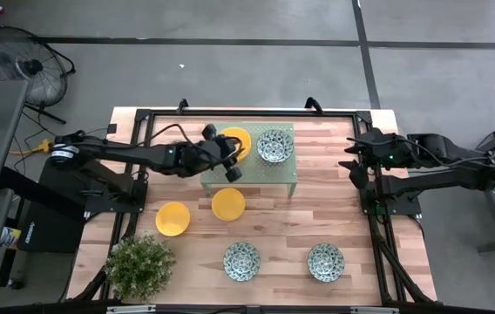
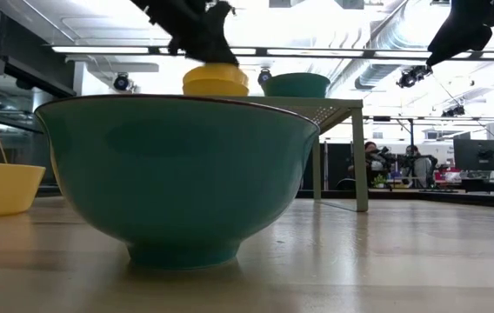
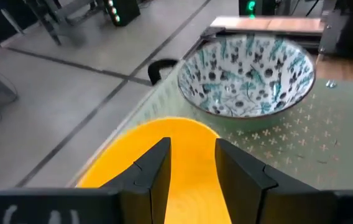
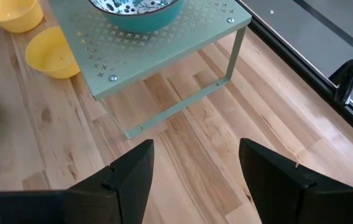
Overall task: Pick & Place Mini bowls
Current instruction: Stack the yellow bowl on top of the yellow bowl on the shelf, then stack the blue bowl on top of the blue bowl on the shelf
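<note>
High view: wooden table (image 1: 335, 209), grey floor (image 1: 230, 70)

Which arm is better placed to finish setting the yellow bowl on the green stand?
Left. Its gripper is at the yellow bowl on the stand, beside a patterned bowl. The right gripper waits open at the table's right edge.

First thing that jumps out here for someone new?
The left tool over the pale green stand at the table's far middle, fingers straddling a yellow bowl beside a patterned bowl. Two more yellow bowls sit in front of the stand. The right tool waits open at the right edge.
</note>
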### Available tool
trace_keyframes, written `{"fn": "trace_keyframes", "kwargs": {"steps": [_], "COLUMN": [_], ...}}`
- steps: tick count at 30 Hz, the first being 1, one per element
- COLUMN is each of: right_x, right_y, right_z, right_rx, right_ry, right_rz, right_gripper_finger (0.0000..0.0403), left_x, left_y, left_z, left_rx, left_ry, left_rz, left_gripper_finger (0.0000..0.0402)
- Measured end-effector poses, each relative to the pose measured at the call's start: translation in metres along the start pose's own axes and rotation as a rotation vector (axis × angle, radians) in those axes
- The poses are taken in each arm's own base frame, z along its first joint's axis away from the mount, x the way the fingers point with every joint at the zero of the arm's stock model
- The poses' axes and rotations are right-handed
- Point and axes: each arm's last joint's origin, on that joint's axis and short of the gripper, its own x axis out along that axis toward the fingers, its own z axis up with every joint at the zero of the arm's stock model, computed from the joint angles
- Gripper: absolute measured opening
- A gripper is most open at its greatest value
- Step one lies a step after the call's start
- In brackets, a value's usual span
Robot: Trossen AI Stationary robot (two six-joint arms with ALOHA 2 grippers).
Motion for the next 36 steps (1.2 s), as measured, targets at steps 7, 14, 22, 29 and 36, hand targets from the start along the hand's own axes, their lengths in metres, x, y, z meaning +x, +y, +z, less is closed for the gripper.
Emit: {"fn": "trace_keyframes", "kwargs": {"steps": [7, 14, 22, 29, 36], "right_x": [0.0, 0.0, 0.0, 0.0, 0.0], "right_y": [0.0, 0.0, 0.001, 0.001, 0.001], "right_z": [0.0, 0.0, 0.0, -0.001, -0.003], "right_rx": [0.013, 0.016, 0.015, 0.015, 0.01], "right_ry": [0.001, 0.005, 0.012, 0.021, 0.042], "right_rz": [0.002, 0.011, 0.026, 0.047, 0.047], "right_gripper_finger": [0.0224, 0.0224, 0.0224, 0.0224, 0.0224], "left_x": [0.009, 0.002, -0.01, -0.027, -0.056], "left_y": [-0.006, -0.002, 0.006, 0.015, 0.014], "left_z": [-0.011, 0.003, 0.015, 0.023, 0.023], "left_rx": [0.009, 0.034, 0.034, 0.045, 0.086], "left_ry": [0.057, -0.039, -0.105, -0.151, -0.135], "left_rz": [0.003, 0.001, -0.01, -0.073, -0.148], "left_gripper_finger": [0.0121, 0.0121, 0.0121, 0.0121, 0.0121]}}
